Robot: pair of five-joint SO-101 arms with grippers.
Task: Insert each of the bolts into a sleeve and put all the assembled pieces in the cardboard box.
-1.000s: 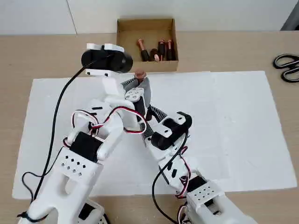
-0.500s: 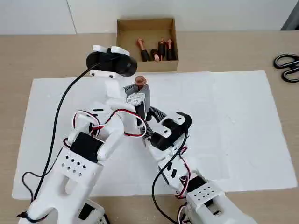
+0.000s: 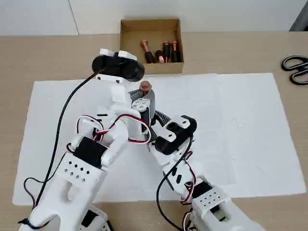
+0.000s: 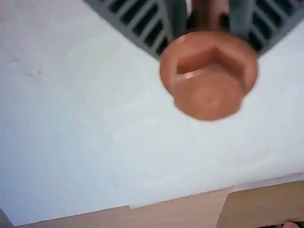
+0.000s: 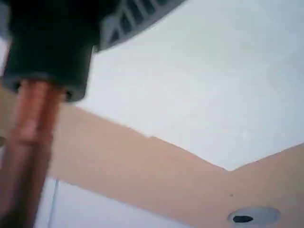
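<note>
The left hand point(image 4: 208, 14) is clamping the bolt point(image 4: 209, 78) and the right hand point(image 3: 154, 124) is gripping the sleeve point(image 5: 47, 47), apparently keeping them aligned for insertion.

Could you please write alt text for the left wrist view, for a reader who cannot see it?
A copper-coloured hex-head bolt, seen head-on, is held by its shank between the grey ribbed fingers of the left end effector. Behind it lies a white sheet, then a strip of wooden table.
</note>
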